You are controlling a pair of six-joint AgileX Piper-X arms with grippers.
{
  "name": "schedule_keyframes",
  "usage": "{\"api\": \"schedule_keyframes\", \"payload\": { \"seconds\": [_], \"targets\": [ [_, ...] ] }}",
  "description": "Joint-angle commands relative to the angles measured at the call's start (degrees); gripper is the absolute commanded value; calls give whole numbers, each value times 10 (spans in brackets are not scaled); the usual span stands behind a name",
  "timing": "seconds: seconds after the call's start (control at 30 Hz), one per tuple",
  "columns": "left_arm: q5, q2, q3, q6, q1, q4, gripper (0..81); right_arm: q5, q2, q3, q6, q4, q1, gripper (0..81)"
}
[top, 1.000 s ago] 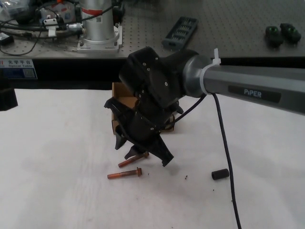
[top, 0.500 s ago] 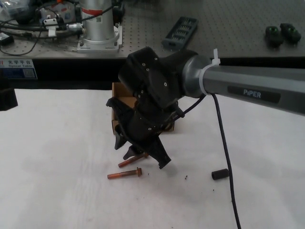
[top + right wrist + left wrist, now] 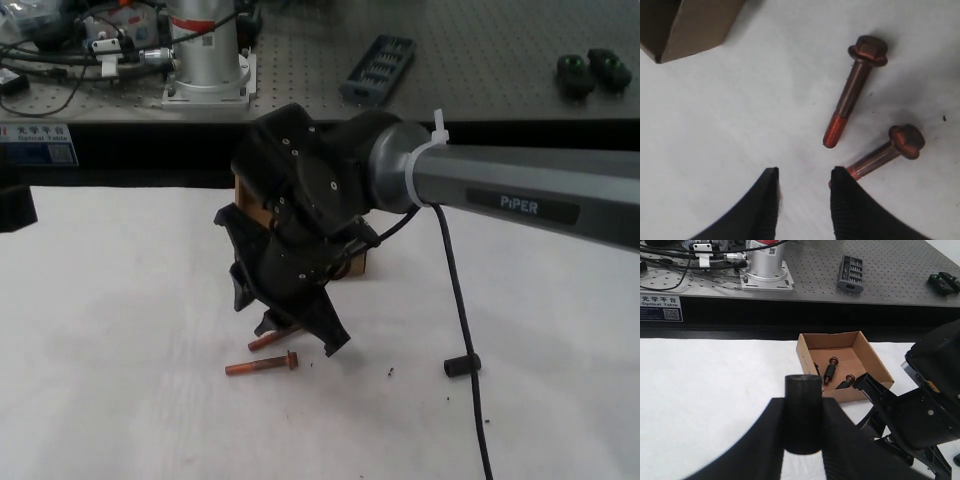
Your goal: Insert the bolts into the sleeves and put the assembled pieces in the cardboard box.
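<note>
Two bolts (image 3: 262,366) lie loose on the white cloth (image 3: 120,330) by the cardboard box (image 3: 807,357), which holds two assembled pieces (image 3: 830,370). One sleeve (image 3: 455,367) lies well apart. The right arm (image 3: 520,195) blocks most of the box in the high view. The right gripper (image 3: 804,172), slightly open and empty, hangs just beside the nearer bolt (image 3: 885,152). The left gripper (image 3: 802,410) clamps a second sleeve (image 3: 802,390).

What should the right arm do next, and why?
Probably shift the right gripper sideways until the nearer bolt lies between its fingers. The jaws are open, but that bolt's threaded end sits beside one finger, outside the gap. The left gripper holds a sleeve.
</note>
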Motion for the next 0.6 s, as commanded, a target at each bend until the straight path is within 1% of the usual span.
{"api": "schedule_keyframes", "payload": {
  "seconds": [0.0, 0.17, 0.33, 0.5, 0.57],
  "targets": [
    [-8, -5, -1, 6, 2, -7, 56, -12, 1, -6, 4, -11, -8, 262],
    [-9, -5, -1, 6, 2, -8, 56, 6, 1, -6, 44, -14, -8, 262],
    [-9, -5, -1, 6, 2, -8, 56, 22, 3, -6, 48, -13, -10, 262],
    [-10, -5, -1, 6, 2, -8, 56, 12, 13, -6, 68, -9, -10, 262],
    [-23, -5, -1, 8, 2, -8, 56, 9, 18, -6, 74, -9, -10, 262]
  ]
}}
